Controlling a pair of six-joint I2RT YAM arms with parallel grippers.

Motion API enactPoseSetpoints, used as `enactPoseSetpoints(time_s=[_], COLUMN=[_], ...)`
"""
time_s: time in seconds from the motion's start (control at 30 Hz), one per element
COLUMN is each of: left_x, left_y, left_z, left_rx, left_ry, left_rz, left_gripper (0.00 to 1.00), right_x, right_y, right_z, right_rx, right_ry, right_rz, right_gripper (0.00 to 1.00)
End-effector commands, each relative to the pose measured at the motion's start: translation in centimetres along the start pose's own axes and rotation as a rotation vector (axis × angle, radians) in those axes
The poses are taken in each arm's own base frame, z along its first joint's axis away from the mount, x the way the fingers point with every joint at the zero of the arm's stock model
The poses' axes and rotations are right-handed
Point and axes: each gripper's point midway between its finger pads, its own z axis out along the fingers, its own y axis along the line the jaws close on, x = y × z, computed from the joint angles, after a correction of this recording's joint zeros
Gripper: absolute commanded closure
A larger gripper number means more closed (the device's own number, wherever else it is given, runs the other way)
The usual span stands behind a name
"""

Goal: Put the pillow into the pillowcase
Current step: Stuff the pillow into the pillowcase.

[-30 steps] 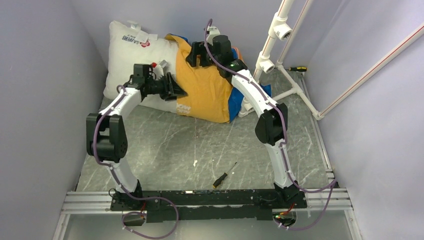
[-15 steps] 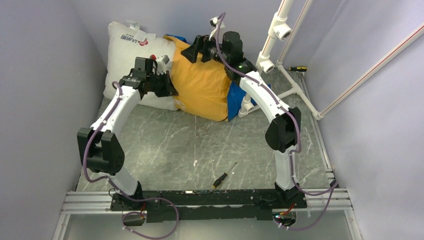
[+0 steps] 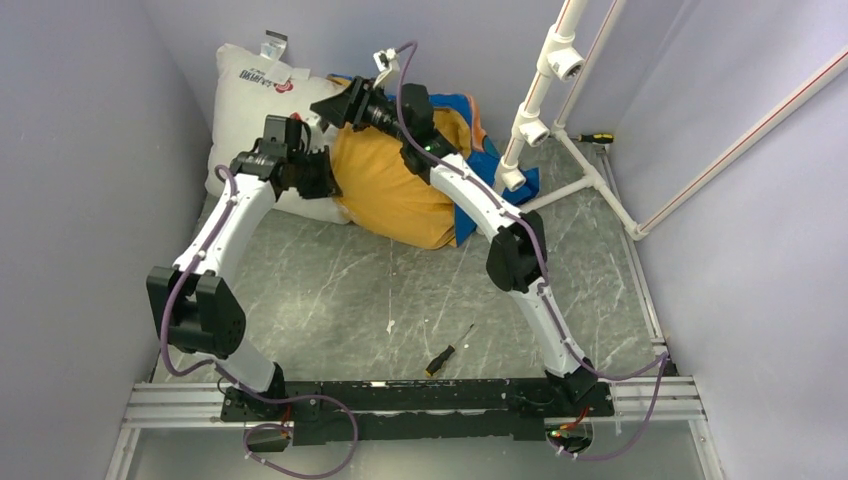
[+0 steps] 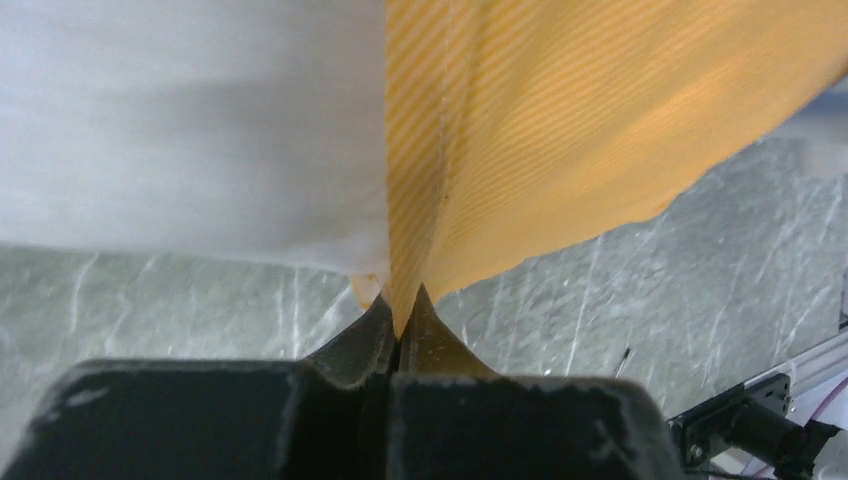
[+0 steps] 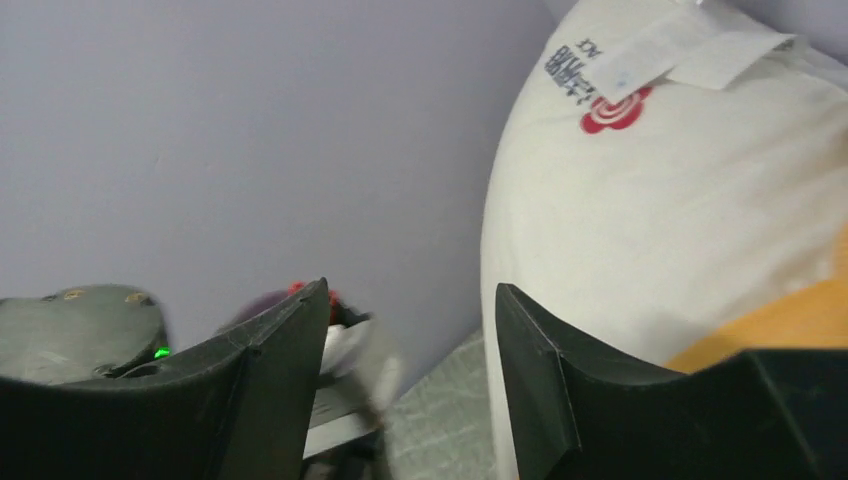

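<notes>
**Overhead view.** The pillow [image 3: 255, 120] is propped in the far left corner, logo end up against the wall. The pillowcase [image 3: 395, 195], orange side out with blue at the end farthest from the pillow's logo, is drawn over the pillow's right part. The pillow's left part is bare. The left gripper [image 3: 312, 172] sits at the pillow's near edge, where the orange hem meets white. The right gripper [image 3: 345, 105] is over the pillow's far edge, by the same hem line. A screwdriver [image 3: 447, 352] lies on the table [image 3: 330, 290], well apart from the pillow, toward the arm bases.

**Left wrist view.** The jaws are pinched tight on a fold of the orange hem, and the cloth fans up out of the pinch. The white pillow is just left of the fold, touching it.

**Right wrist view.** The jaws stand apart with nothing between them. Beyond them is the pillow's bare end with the red logo [image 5: 612, 110] and tags [image 5: 680, 45]. A sliver of orange shows at the pillow's lower right.

**Judgement.**
- Step in hand: drawing the case's mouth over the bare end. The pillow looks roughly half covered.
- The right gripper should take the far hem before any pull, so both sides travel together.
- Pull along the pillow toward the logo end, with the hem lifted a little off the stuffing so it slides rather than bunches.
- A one-sided tug would likely skew the case or shove the pillow deeper into the corner.
</notes>
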Motion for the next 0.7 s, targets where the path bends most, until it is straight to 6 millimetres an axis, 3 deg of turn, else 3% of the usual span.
enactPoseSetpoints(time_s=[0.0,0.03,0.07,0.17,0.3,0.43,0.53,0.67], left_x=[-3.5,-4.4,-5.6,-9.8,-12.0,-15.0,-17.1,-16.1], left_y=[2.8,4.6,5.0,4.4,3.3,3.4,3.0,5.7], left_z=[-5.6,-6.6,-7.8,-10.2,-8.0,-7.1,-6.8,-4.4], left_rx=[-0.135,-0.183,-0.202,-0.23,-0.134,-0.141,-0.118,-0.198], left_ry=[-0.153,-0.165,-0.181,-0.302,-0.292,-0.298,-0.351,-0.278], left_rz=[0.039,0.02,0.022,0.034,-0.016,-0.038,-0.036,-0.056], left_gripper=[1.0,1.0,1.0,1.0,1.0,1.0,1.0,1.0], right_x=[-0.4,-0.2,-0.4,-1.9,-5.2,-6.7,-5.8,-1.8], right_y=[-2.8,-2.8,-2.8,-2.4,-0.8,0.6,1.1,-0.6], right_z=[0.0,-0.2,-0.7,-2.4,-5.2,-8.4,-10.9,-14.9], right_rx=[0.061,0.062,0.067,0.102,0.177,0.287,0.359,0.507], right_ry=[-0.035,-0.021,-0.01,-0.006,0.021,0.085,0.16,0.343], right_rz=[0.124,0.129,0.129,0.098,-0.015,-0.112,-0.093,-0.003], right_gripper=[0.37,0.37,0.37,0.33,0.27,0.21,0.2,0.17])
